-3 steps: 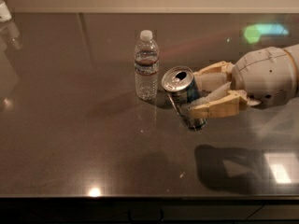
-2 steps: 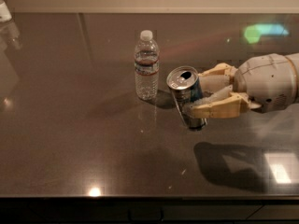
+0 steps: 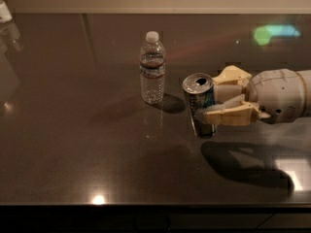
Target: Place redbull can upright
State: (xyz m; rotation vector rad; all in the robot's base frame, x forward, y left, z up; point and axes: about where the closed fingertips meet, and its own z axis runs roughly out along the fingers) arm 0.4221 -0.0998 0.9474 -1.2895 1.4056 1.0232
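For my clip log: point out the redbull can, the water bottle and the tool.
redbull can (image 3: pixel 198 103), camera view, its side wall.
water bottle (image 3: pixel 152 76), camera view, mid body.
tool (image 3: pixel 208 97), camera view, between its fingertips, shut on the redbull can, right of the water bottle.

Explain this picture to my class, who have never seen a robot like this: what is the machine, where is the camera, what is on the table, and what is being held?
The pale rounded shape coming in from the right is a robot arm. At its tip is the gripper, a simple hand with two fingers that squeeze together.

There is only one picture, from a single camera looking down at an angle across a dark, shiny table. Where the camera is mounted does not show.

The gripper is shut on a drink can, which is close to upright and leans slightly. You can see the can's silver top and its opening. Whether its base touches the table cannot be told.

To the can's left, a clear bottle with a white cap stands upright on the table, apart from the can.
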